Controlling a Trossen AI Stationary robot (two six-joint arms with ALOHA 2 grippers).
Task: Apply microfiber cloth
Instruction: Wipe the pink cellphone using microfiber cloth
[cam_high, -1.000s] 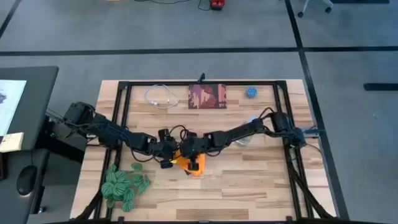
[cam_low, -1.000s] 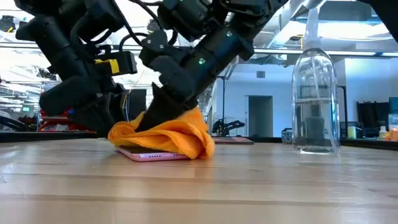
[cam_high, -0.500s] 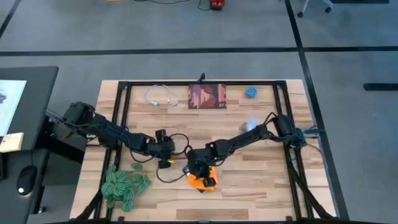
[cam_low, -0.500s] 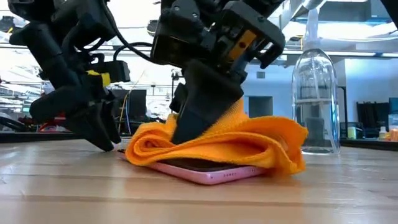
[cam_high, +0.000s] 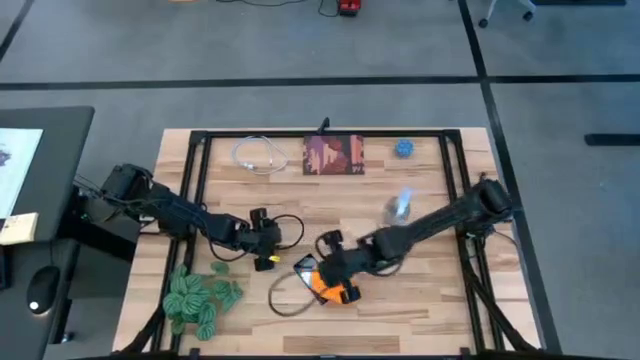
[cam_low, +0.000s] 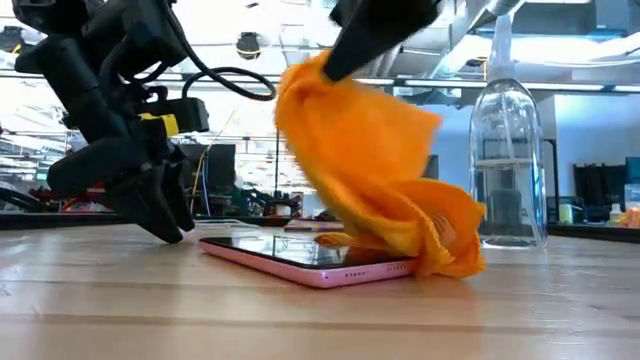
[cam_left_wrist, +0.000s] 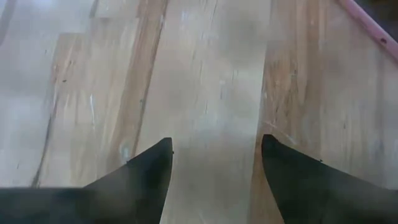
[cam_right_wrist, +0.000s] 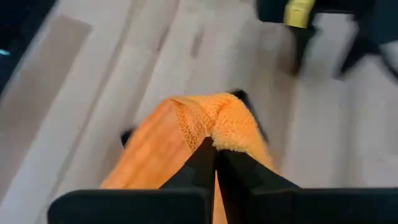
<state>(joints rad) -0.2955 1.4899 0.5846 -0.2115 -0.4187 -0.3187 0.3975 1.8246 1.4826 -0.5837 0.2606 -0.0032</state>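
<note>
1. While pinched in the right end effector (cam_right_wrist: 214, 152), the microfiber cloth (cam_low: 375, 175) hangs at centre frame, its lower end on the pink-edged smartphone (cam_low: 300, 262).
2. Left end effector (cam_left_wrist: 214, 162), fingers apart, sits left of the smartphone on the desk (cam_low: 520, 310).

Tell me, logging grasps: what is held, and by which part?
Right gripper pinches the bright orange microfiber cloth by a bunched upper fold; left gripper holds nothing.

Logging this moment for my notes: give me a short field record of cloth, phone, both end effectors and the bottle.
cloth: orange cloth lifted by one end, lower end draped on the phone
phone: pink-edged phone flat on the wooden table, screen partly uncovered
right end effector: shut on the cloth, above the phone
left end effector: open, empty, low beside the phone
bottle: clear spray bottle upright behind the cloth
</note>
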